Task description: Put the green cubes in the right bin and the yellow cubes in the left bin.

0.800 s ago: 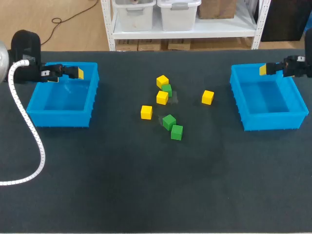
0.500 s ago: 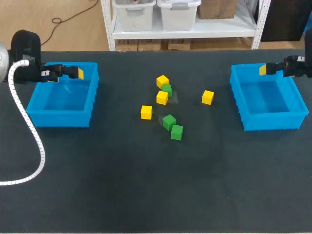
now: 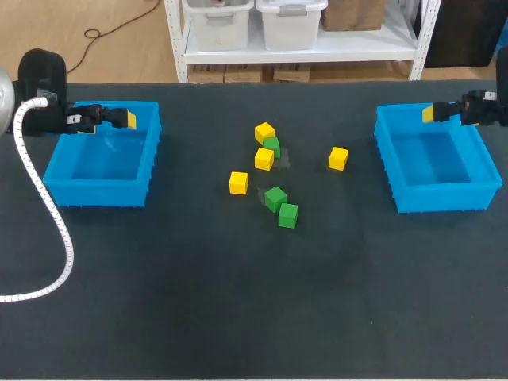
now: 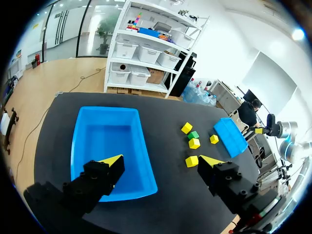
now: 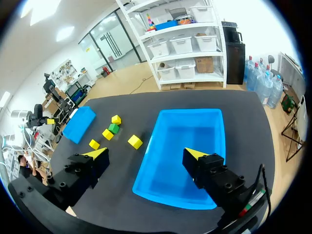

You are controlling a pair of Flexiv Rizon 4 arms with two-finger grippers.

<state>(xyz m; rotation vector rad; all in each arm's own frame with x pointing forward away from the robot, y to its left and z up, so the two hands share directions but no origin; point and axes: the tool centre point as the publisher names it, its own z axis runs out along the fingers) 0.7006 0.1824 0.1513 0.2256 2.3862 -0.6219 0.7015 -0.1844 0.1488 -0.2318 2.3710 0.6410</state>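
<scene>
Several yellow cubes and three green cubes lie loose mid-table between two blue bins. One yellow cube sits apart, nearer the right bin. My left gripper hangs over the far rim of the left bin, open and empty. My right gripper hovers over the right bin's far rim, also open and empty. In the left wrist view the left gripper spans the left bin. In the right wrist view the right gripper stands over the right bin; both bins look empty.
The cube cluster spans a small patch; a green cube is wedged between two yellow ones. A white cable hose of my left arm drapes over the table's left side. The dark tabletop stretches wide toward the front.
</scene>
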